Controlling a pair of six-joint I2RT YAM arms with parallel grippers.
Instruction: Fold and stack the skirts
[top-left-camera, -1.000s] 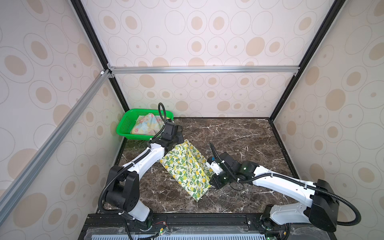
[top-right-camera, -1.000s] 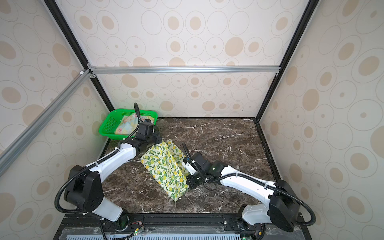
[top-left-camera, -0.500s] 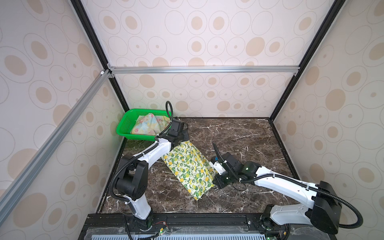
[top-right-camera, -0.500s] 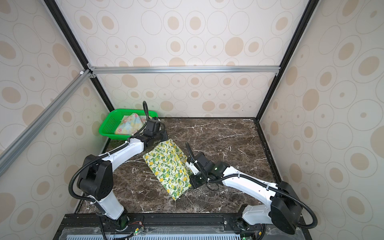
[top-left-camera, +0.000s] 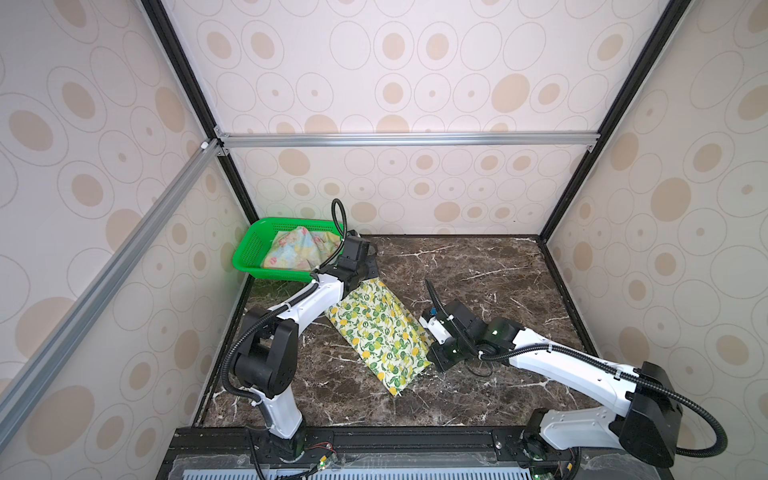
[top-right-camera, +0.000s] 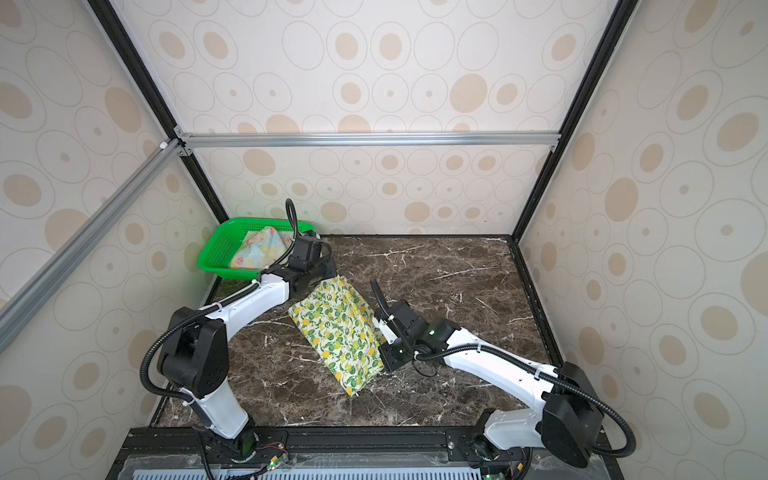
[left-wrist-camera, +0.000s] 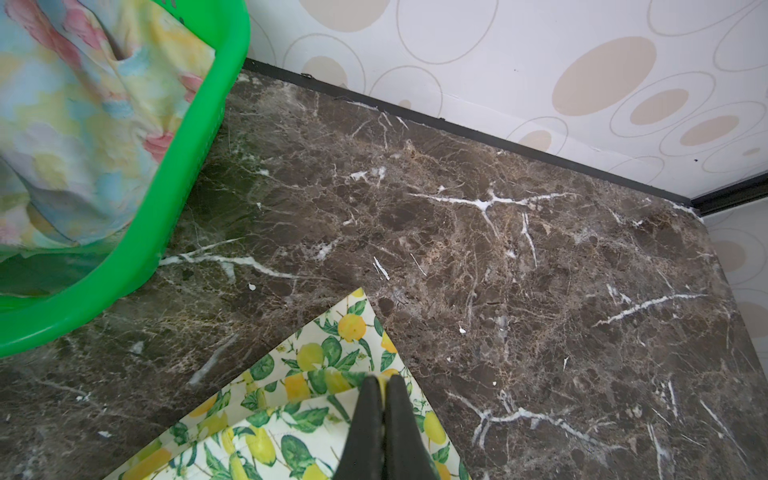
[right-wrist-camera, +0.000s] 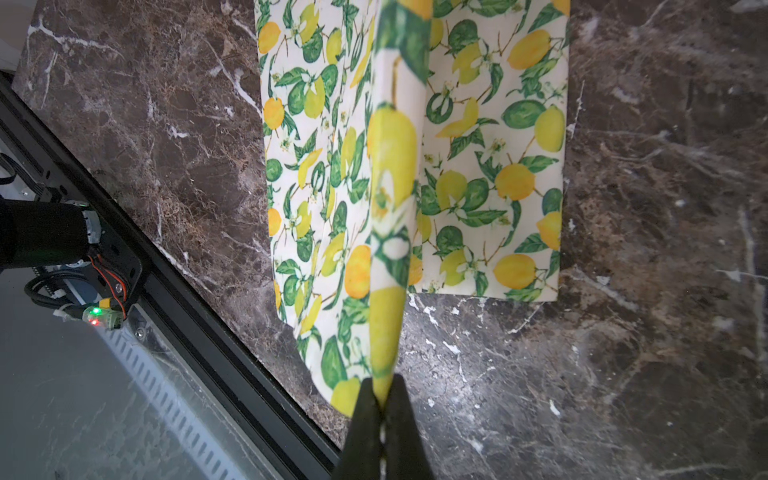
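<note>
1. Lemon skirt (top-left-camera: 378, 332): I see it folded in a long strip, lying aslant on the table (top-left-camera: 498, 266), left of centre, running from the basket toward the near edge.
2. Left gripper (left-wrist-camera: 380, 379): I have its jaws clamped on the lemon skirt's far corner.
3. Right gripper (right-wrist-camera: 383, 382): I have its jaws pinched on a raised fold at the lemon skirt's right edge.
4. Floral skirt (top-left-camera: 297, 249): it lies crumpled inside the green basket (top-left-camera: 248, 253), at the far left.

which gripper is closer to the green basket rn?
Left. The left gripper is shut on the lemon skirt at its far corner, just beside the green basket. The right gripper pinches the skirt's near end, mid-table, well away from it.
</note>
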